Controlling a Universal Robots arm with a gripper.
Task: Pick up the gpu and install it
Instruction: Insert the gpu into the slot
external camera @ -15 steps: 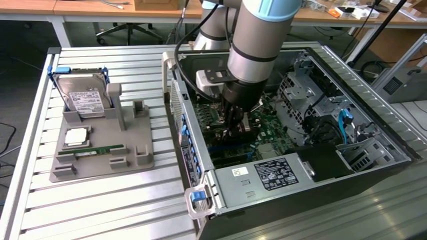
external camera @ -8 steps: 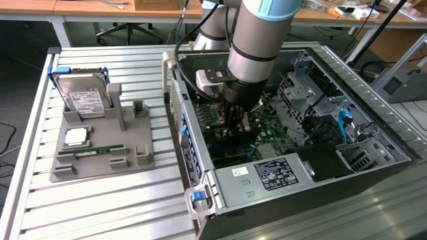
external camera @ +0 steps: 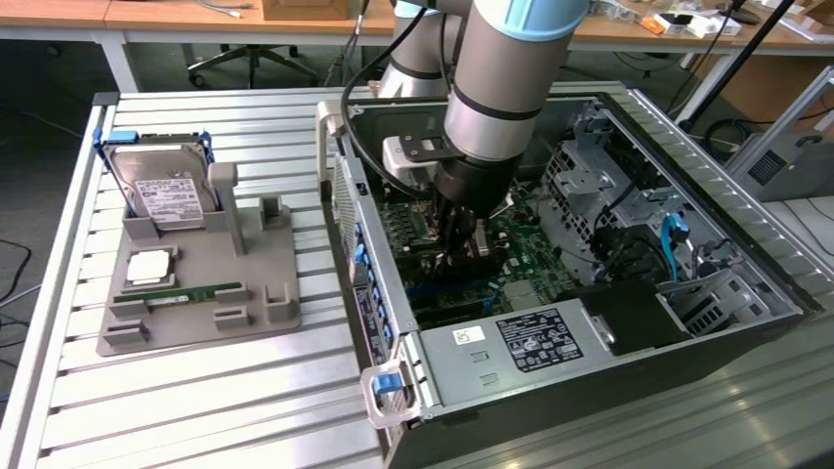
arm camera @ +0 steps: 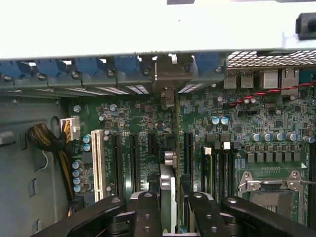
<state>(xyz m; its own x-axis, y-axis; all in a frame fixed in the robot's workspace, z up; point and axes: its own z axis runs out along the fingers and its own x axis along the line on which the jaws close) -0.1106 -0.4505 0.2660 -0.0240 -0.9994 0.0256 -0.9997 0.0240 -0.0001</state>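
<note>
On the slatted worktop [external camera: 195, 391] lies the open computer case [external camera: 729, 254], side panel off, motherboard [external camera: 521, 259] exposed. Arm [external camera: 502, 78] reaches straight down into it. Beside the case, toward the exterior view's left, a grey parts holder [external camera: 261, 283] carries the hard drive [external camera: 163, 191] and a green RAM stick [external camera: 193, 293]; no card sits in it.

Claw [arm camera: 170, 202] closed on the gpu [arm camera: 168, 182], seen edge-on in the wrist view: thin board upright between the fingers [arm camera: 146, 212], metal bracket [arm camera: 168, 81] up against the rear slot openings of the case. Card stands over the motherboard between two long black slots [arm camera: 134, 158]; whether its edge is seated or just above the board I cannot tell.

Judgement: seating stage. Good practice here is keeping the card plumb, bracket aligned with its rear opening, contact edge parallel to the slot, pressure straight down and even. A tilt risks jamming one end.
</note>
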